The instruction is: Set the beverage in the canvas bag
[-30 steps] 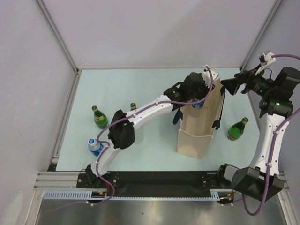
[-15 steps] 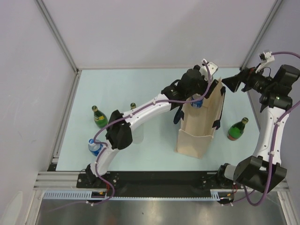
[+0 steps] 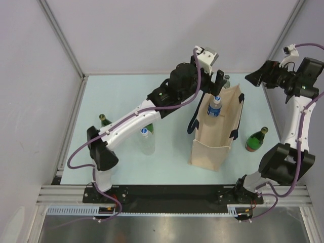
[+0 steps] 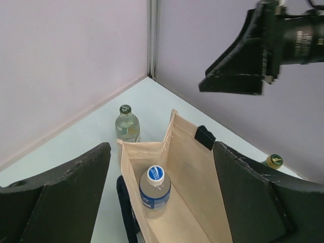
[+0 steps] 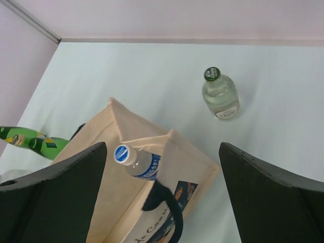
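Water bottle point(image 3: 214, 107) inside the bag point(image 3: 207, 149); both grippers spread wide and holding nothing.

The left gripper point(image 3: 218, 85) hangs above the bag's open mouth, jaws far apart. The blue-capped water bottle stands cap-up below it, near one end wall and clear of the fingers. The right gripper point(image 3: 252, 79) is raised off to the bag's right, also wide apart and empty. A clear glass bottle point(image 5: 220, 96) stands just behind the bag, and a green bottle point(image 3: 255, 139) stands to its right.
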Available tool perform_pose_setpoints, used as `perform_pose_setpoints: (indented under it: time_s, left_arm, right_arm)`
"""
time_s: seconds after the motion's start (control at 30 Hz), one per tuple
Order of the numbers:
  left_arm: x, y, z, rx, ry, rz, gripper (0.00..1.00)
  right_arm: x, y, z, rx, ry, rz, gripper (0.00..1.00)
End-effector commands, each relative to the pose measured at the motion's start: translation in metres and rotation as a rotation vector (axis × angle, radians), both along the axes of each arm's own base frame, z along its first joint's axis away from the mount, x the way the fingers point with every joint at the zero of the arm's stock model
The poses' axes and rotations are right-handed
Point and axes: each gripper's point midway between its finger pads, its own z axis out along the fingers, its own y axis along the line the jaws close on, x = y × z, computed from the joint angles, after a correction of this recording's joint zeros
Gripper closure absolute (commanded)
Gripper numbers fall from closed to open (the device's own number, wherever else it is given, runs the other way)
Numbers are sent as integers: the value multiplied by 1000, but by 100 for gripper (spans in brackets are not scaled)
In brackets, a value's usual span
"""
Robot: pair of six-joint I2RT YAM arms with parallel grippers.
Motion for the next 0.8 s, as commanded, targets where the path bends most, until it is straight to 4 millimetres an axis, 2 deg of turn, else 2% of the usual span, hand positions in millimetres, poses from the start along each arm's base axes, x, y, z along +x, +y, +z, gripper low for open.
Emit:
perform_pose_setpoints:
  time_s: [0.0,0.03,0.07,0.1,0.13,0.17,0.2,0.23,0.27,0.3,0.33,0.37,0.4,0.47,0.5,0.57,0.63,0.77]
  left_arm:
    - [-11,24,2,-42,93,3,13]
    - [-13,27,-8,-28,119,2,12]
    - [-15,34,-4,-39,125,3,13]
    - [-17,37,-5,-47,144,6,12]
    - [-18,40,-17,-31,167,7,12]
    - [-22,46,-11,-45,171,7,12]
    - [-25,49,-13,-54,193,7,12]
    - [-26,51,-27,-36,221,11,12]
    - [-31,58,-20,-54,219,9,12]
    - [-33,61,-24,-54,238,14,12]
    - [-34,65,-35,-41,259,23,11]
    - [-38,72,-32,-58,269,30,11]
    - [-39,76,-32,-63,277,36,11]
    - [-39,85,-45,-62,321,63,11]
    - [-41,90,-42,-73,329,67,11]
    - [-40,97,-50,-77,366,91,11]
    - [-40,102,-53,-87,390,105,10]
    - [-37,107,-56,-117,449,130,10]
  right_arm:
    - [23,-19,-11,1,95,-66,2]
    - [25,-19,-18,11,134,-64,2]
    - [34,-25,-35,10,178,-71,2]
    - [38,-25,-37,7,193,-70,3]
    - [42,-27,-38,4,207,-74,3]
    - [47,-31,-42,-5,221,-85,3]
    - [55,-35,-57,4,261,-88,4]
    - [59,-36,-56,1,270,-89,3]
    - [63,-39,-61,-15,284,-98,4]
    - [71,-43,-82,-8,332,-96,3]
    - [74,-43,-79,-16,337,-93,4]
    - [79,-45,-88,-22,359,-92,3]
    - [84,-47,-107,-11,412,-89,3]
    - [95,-50,-110,-32,415,-92,3]
    - [100,-51,-129,-27,457,-85,3]
    - [111,-53,-132,-50,449,-87,2]
    - [119,-53,-147,-58,468,-83,2]
    - [139,-45,-155,-70,447,-72,1]
